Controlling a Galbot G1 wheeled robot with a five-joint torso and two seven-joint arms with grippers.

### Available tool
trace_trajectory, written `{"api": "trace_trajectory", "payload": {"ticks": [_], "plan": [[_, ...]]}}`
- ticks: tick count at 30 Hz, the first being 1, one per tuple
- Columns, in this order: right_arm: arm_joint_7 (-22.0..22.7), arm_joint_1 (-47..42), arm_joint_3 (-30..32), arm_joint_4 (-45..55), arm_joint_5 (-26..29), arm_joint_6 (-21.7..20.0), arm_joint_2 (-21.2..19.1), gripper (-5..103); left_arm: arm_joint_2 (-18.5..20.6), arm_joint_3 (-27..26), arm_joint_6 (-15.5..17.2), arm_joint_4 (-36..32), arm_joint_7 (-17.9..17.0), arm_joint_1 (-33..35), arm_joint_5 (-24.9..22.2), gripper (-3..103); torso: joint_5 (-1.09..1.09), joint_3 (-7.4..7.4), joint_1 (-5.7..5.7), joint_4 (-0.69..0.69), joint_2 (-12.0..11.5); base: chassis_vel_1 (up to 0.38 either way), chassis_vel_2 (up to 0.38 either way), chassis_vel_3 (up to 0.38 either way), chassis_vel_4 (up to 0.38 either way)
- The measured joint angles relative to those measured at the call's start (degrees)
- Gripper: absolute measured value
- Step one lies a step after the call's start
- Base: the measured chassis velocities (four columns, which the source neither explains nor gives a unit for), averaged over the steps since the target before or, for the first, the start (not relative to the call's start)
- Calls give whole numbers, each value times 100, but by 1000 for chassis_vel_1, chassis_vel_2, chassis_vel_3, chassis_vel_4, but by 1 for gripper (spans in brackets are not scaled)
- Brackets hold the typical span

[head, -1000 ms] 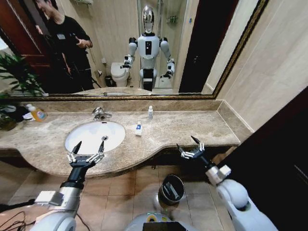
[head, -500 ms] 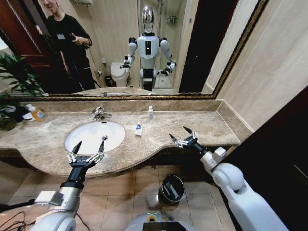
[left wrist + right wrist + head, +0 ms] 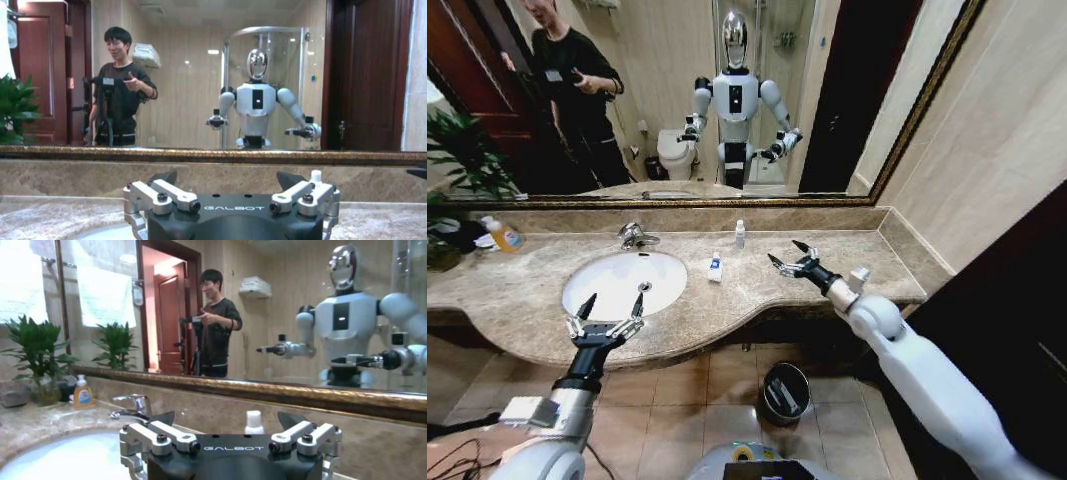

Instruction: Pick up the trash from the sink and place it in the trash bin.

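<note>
Right hand (image 3: pixel 791 260) spread wide, empty, right of sink (image 3: pixel 587 300); left hand (image 3: pixel 607 322) wide at its front rim. Tube (image 3: pixel 715 268), small bottle (image 3: pixel 739 234) on tabletop (image 3: pixel 847 260) beside sink: probably light, slick, pinch mid-body

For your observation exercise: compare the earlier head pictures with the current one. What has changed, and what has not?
The right gripper, fingers open and empty, has swung from beyond the counter's front edge up and over the counter, toward the white tube. The left gripper stays open at the sink; the litter is unmoved.
</note>
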Motion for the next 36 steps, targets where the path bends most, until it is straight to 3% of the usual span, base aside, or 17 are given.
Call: {"api": "trace_trajectory", "payload": {"ticks": [9, 20, 29, 36], "plan": [[392, 740, -844, -637, -221, -141, 514, 100, 0, 0, 0, 0, 0, 0, 0, 100, 0, 0, 0, 1, 0, 0, 0, 0, 0], [446, 1625, -1527, -1708, -194, -70, 1055, 100, 0, 0, 0, 0, 0, 0, 0, 100, 0, 0, -1, 0, 0, 0, 0, 0, 0], [1001, 2315, -1713, -2867, -273, -91, 1521, 100, 0, 0, 0, 0, 0, 0, 0, 100, -1, 0, 0, 1, 0, 0, 0, 0, 0], [1121, 2319, -1614, -3149, -273, -134, 1508, 100, 0, 0, 0, 0, 0, 0, 0, 100, 0, 0, 0, 1, 0, 0, 0, 0, 0]]}}
